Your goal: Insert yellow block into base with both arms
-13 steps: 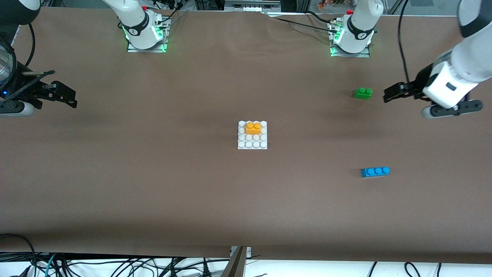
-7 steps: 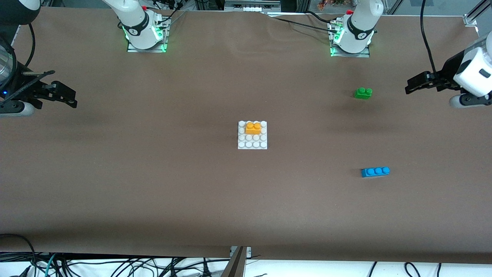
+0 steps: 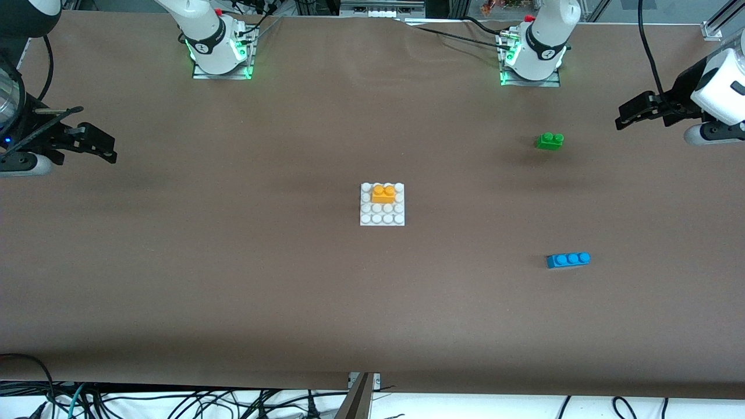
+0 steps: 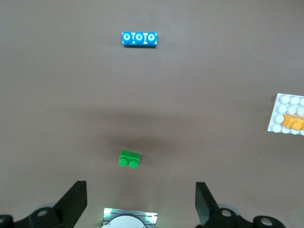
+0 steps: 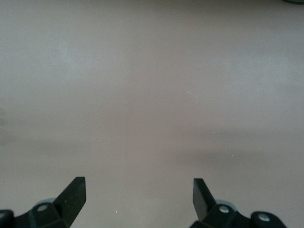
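Brown cloth-covered table point(image 3: 233, 279), cables along its near edge. Yellow block point(image 3: 383, 193), orange-yellow with two studs, sits pressed on white studded base point(image 3: 382, 216) mid-table, in the base's rows farther from the camera. No readable writing. Left gripper point(image 3: 631, 113) wide, empty, over the left arm's end; right gripper point(image 3: 99, 145) wide, empty, over the right arm's end.

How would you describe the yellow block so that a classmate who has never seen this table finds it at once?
Find the white studded base in the middle of the brown table. The yellow block sits on it, by the edge toward the robots' bases. It is the only orange-yellow brick; the green brick and blue brick lie on the cloth.
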`<state>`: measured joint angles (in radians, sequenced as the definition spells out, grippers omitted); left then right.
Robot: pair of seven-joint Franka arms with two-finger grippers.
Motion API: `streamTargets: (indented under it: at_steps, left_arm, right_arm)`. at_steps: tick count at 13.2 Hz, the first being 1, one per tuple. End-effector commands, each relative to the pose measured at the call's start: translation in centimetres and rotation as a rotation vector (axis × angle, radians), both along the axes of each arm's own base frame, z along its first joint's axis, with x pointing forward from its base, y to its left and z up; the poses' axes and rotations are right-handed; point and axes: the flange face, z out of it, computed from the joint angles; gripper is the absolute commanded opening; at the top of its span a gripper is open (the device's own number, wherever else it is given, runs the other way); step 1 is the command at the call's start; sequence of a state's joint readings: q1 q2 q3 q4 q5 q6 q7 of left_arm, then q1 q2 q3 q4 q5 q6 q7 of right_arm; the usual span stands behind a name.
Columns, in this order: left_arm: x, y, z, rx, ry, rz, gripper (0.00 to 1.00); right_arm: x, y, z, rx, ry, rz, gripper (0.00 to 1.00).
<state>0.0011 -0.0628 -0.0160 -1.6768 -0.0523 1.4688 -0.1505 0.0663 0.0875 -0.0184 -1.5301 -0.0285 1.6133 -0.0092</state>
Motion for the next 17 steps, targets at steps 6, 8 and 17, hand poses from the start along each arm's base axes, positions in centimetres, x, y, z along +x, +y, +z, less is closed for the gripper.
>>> streamTargets:
  at_steps: [6, 8, 17]
  left_arm:
    - [-0.71, 0.30, -0.52, 0.022, -0.007, -0.022, 1.00]
    - [-0.79, 0.30, -0.36, 0.022, -0.010, -0.020, 1.00]
    - [-0.83, 0.46, -0.71, 0.022, -0.002, -0.017, 1.00]
  right_arm:
    - [-0.15, -0.05, 0.21, 0.009, 0.000, 0.005, 1.00]
    - [-0.15, -0.13, 0.21, 0.009, -0.001, 0.004, 1.00]
    - [-0.13, -0.15, 0.22, 0.008, -0.002, 0.004, 1.00]
